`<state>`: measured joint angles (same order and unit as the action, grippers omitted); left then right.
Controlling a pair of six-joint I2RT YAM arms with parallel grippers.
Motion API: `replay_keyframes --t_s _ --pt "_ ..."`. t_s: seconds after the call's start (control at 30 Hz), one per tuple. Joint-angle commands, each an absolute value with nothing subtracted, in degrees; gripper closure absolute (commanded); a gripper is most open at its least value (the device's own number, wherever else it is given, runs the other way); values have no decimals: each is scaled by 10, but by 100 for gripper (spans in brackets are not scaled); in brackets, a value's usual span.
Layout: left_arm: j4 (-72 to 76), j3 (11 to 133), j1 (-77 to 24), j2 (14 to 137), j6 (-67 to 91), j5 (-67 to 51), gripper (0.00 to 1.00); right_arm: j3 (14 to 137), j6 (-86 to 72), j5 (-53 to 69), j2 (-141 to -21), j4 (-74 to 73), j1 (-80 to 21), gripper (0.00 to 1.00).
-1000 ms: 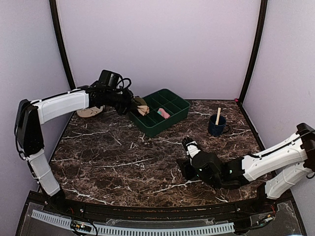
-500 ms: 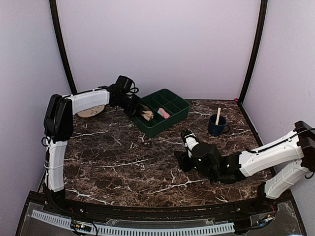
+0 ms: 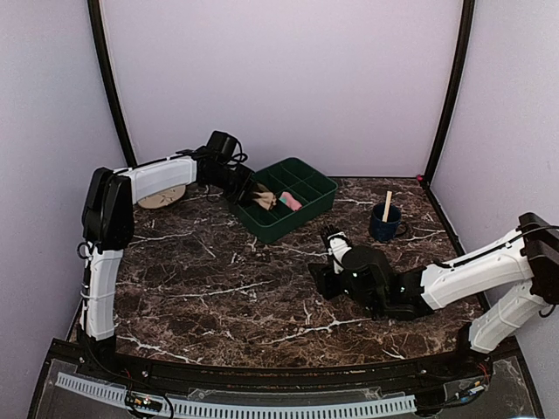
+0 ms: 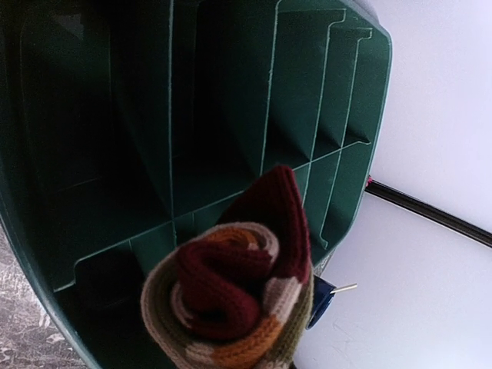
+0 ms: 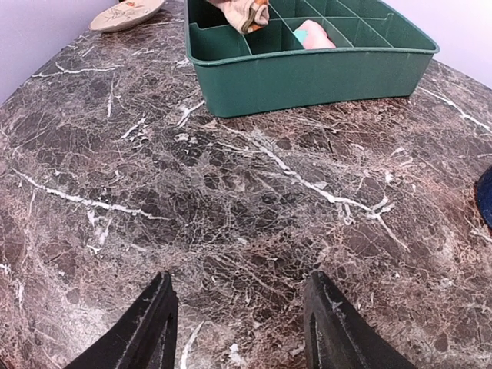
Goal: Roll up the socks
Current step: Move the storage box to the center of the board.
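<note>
The left gripper [image 3: 251, 194] clamps the rolled striped sock [image 4: 234, 304] over the green divided tray [image 5: 307, 73]; the pink sock [image 5: 315, 34] lies inside. The right gripper [image 5: 240, 296] is half open above the marble table [image 5: 231, 184].

A dark green divided tray [image 3: 306, 218] sits at the back of a brown marble bench [image 3: 218, 279], a dark blue mug [image 3: 384, 227] holding a wooden stick [image 3: 387, 206] to its right, a round beige disc [image 3: 162, 198] at far left, near the wall.
</note>
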<state>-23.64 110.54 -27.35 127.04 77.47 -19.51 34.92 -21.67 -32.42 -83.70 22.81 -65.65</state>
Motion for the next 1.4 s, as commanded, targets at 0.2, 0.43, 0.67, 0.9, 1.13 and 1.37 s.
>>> replay_keyframes --t_s 0.2,0.43,0.67,0.9,1.13,1.37 --pt "-233 1195 -290 1336 798 -217 100 346 -205 -299 -842 262 -632 48" --pt "-260 1237 -299 1369 797 -223 100 340 -200 -295 -834 259 -622 48" --pt "-324 1246 -306 1373 760 -221 100 331 -201 -292 -822 257 -611 48" --pt "-404 1250 -308 1373 716 -213 100 328 -201 -292 -819 258 -608 48" --pt "-468 1257 -299 1384 666 -209 100 330 -201 -289 -816 256 -606 48" --pt "-550 1263 -295 1393 604 -199 100 334 -204 -288 -816 250 -606 48"
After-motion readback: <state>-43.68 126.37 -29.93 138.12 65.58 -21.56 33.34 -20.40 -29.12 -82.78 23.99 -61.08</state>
